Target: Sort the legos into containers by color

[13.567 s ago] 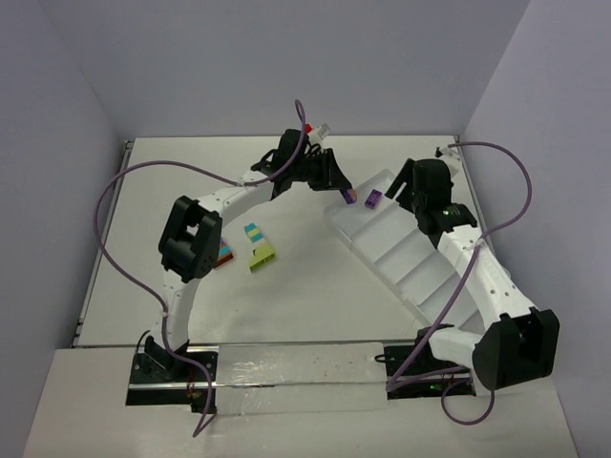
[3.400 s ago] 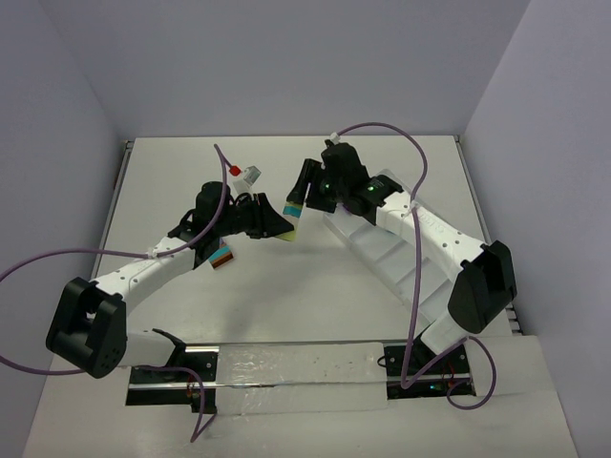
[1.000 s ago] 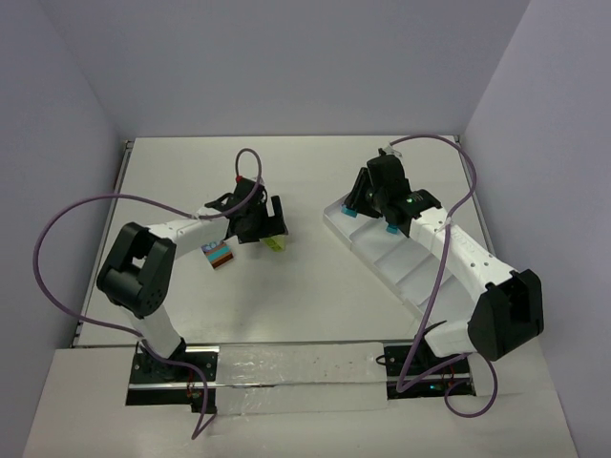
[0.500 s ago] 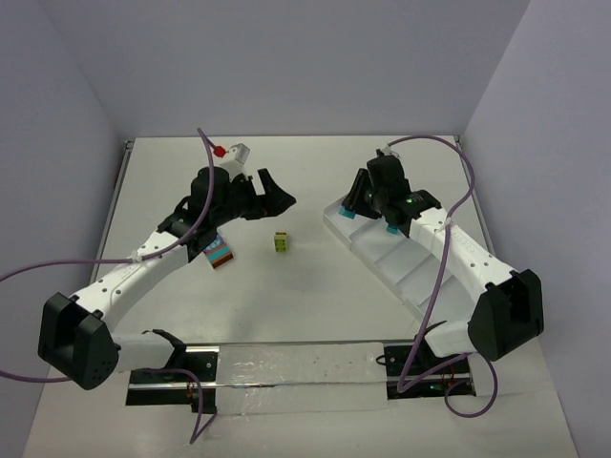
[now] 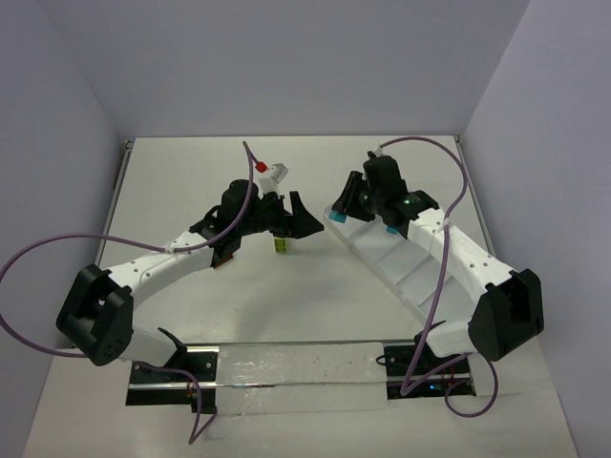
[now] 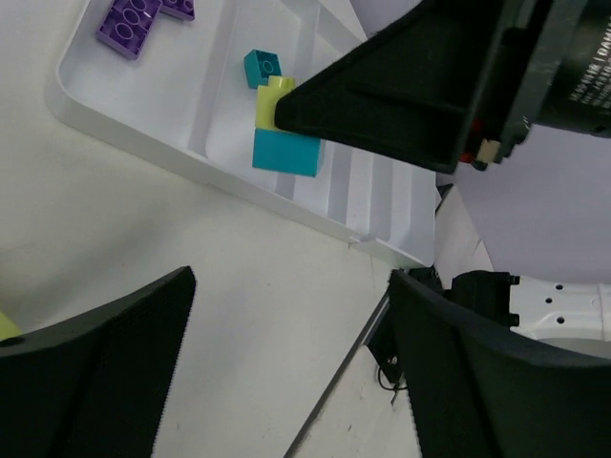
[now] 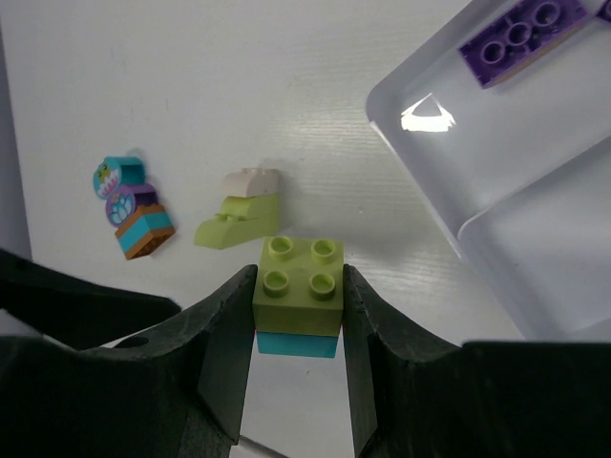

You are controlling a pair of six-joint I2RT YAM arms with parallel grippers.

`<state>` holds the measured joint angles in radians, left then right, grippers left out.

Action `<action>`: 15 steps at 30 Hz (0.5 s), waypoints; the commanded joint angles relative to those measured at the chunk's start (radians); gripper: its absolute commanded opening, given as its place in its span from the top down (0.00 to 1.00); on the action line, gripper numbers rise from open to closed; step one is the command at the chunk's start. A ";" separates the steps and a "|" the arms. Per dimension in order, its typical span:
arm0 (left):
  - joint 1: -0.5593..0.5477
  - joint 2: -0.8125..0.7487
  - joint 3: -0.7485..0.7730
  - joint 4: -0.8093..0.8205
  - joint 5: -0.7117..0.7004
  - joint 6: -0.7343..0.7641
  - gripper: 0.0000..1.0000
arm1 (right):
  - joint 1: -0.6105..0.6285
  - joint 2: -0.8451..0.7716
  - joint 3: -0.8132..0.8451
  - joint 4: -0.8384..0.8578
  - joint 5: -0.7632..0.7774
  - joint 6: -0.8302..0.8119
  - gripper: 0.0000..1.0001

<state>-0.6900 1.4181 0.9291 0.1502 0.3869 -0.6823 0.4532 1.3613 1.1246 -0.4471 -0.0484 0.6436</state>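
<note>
Swung over from the loose lime piece (image 7: 239, 221), the left tool (image 5: 300, 218), jaws apart, faces the lime-on-teal stack (image 7: 298, 262) clamped in the right tool (image 7: 297, 288) beside the tray (image 7: 535, 129); next, seemingly, grip one brick and pull.

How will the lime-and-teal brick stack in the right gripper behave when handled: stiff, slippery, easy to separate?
Likely rigid and light: the lime-and-teal stack is small moulded plastic. Its smooth flat sides may slip in the right gripper. The two bricks might separate if twisted.
</note>
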 commanded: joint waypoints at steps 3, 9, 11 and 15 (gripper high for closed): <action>-0.022 0.061 0.042 0.128 -0.027 -0.016 0.18 | 0.018 -0.018 0.050 0.065 -0.088 0.031 0.99; -0.033 0.126 0.099 0.124 -0.031 -0.002 0.34 | 0.019 -0.012 0.057 0.068 -0.126 0.025 0.98; -0.034 0.137 0.109 0.134 -0.029 -0.009 0.34 | 0.018 -0.010 0.055 0.068 -0.133 0.025 0.98; -0.037 0.160 0.123 0.151 -0.006 -0.017 0.34 | 0.018 -0.007 0.052 0.074 -0.143 0.025 0.98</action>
<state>-0.7184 1.5606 0.9900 0.2252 0.3660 -0.6974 0.4644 1.3617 1.1332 -0.4099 -0.1676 0.6647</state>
